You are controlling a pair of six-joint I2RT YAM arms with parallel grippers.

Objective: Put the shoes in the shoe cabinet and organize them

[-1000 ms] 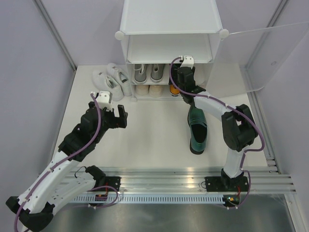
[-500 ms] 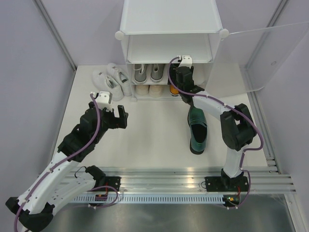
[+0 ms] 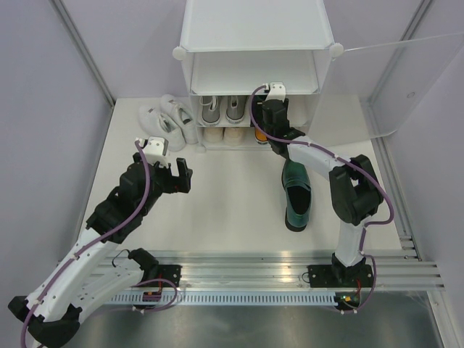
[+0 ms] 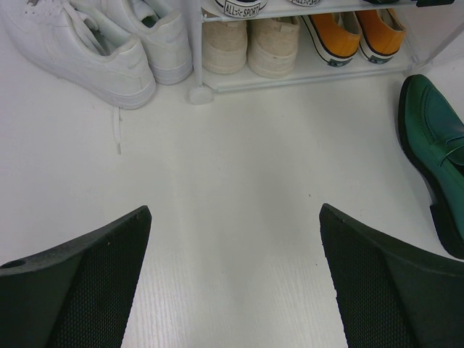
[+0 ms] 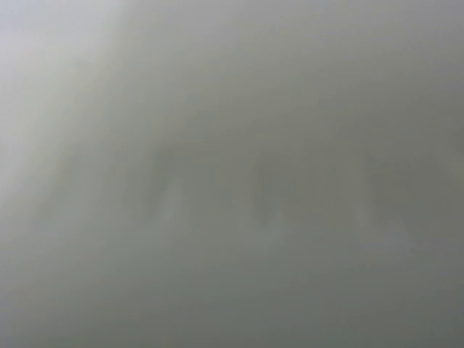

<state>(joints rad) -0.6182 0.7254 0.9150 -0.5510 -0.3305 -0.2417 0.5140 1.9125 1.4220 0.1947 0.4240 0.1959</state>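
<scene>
Glossy green shoe [image 3: 299, 210] before shoe cabinet [image 3: 254, 25]

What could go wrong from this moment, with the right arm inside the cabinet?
1. The right gripper reaches into the cabinet, and its wrist view shows only grey blur, so it might bump the orange shoes unnoticed.
2. The right arm passes over the green shoe; pulling back low could drag it.
3. A loose lace lies beside the white sneakers; the open left gripper could catch it.
</scene>
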